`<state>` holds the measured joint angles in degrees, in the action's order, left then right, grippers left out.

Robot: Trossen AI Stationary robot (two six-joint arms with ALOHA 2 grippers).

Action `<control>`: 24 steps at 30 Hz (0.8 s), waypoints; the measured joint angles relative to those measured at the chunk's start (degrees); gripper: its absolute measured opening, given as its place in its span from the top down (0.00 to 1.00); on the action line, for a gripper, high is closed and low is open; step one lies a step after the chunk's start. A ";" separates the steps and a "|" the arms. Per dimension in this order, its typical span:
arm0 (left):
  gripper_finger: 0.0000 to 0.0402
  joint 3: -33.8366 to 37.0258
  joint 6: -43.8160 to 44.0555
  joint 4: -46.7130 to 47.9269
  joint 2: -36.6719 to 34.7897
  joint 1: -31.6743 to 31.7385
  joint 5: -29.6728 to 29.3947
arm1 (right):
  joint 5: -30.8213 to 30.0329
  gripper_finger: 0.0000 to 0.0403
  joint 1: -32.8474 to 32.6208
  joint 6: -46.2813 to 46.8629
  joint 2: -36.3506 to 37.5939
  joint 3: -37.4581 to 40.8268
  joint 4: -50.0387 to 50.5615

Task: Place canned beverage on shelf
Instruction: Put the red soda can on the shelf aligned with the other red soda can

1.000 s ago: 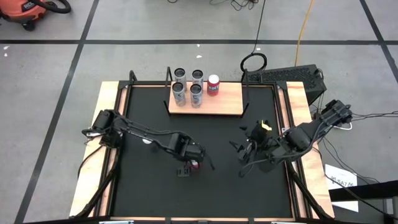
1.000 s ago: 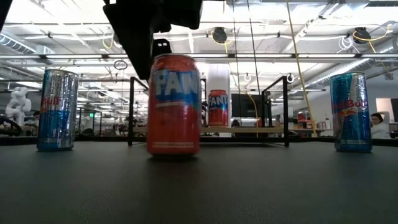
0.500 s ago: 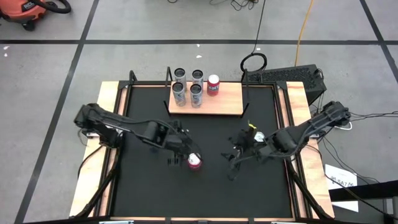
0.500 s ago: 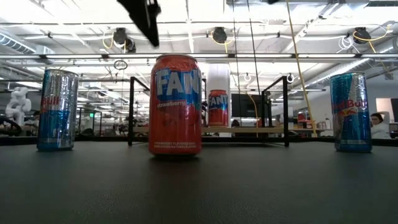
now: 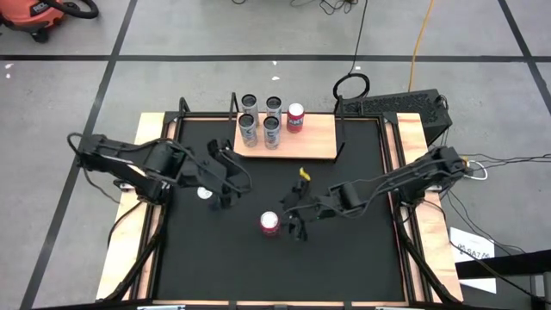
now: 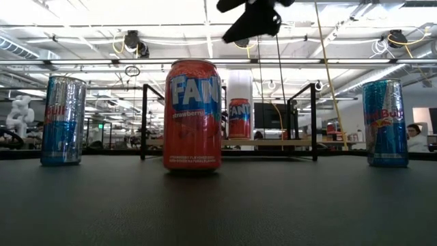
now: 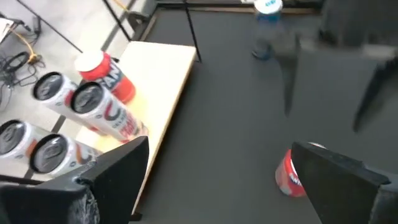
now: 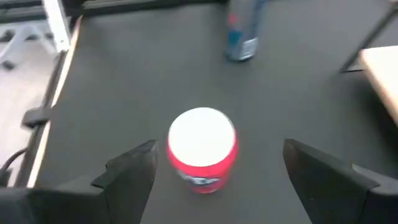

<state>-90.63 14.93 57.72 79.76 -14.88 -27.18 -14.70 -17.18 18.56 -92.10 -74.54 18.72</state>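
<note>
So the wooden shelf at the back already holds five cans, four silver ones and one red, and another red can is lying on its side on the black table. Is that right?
Nearly. The red can on the black table stands upright, not on its side; the low view shows it best. The shelf does hold four silver cans and one red shelf can.

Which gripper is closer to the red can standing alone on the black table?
The right gripper, just beside the red can. The left gripper is farther off, toward the shelf.

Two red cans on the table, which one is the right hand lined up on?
The red can standing alone on the black tabletop, just ahead of the open right hand. The other red can already stands on the shelf beside the silver cans.
</note>
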 joint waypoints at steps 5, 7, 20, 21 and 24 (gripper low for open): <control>0.04 0.00 3.95 1.62 -1.61 -0.64 -2.30 | 7.34 0.17 1.03 -0.65 -3.61 0.00 -5.08; 0.04 0.04 5.15 3.13 -1.76 -1.19 -3.30 | 7.50 0.17 1.25 -1.38 -5.09 0.00 -6.82; 0.04 4.41 5.80 3.29 -1.83 -2.68 -5.98 | 9.18 0.14 3.32 -4.42 -12.76 -0.02 -12.04; 0.04 4.57 5.81 3.28 -1.83 -2.68 -6.01 | 9.22 0.13 3.32 -4.47 -12.93 -0.02 -12.02; 0.04 4.79 5.78 3.51 -1.81 -2.68 -6.01 | 8.96 0.12 3.36 -4.73 -13.55 -0.02 -12.04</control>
<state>-85.84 20.71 61.23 77.95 -17.56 -33.19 -5.74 -13.82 13.82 -105.65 -74.56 6.68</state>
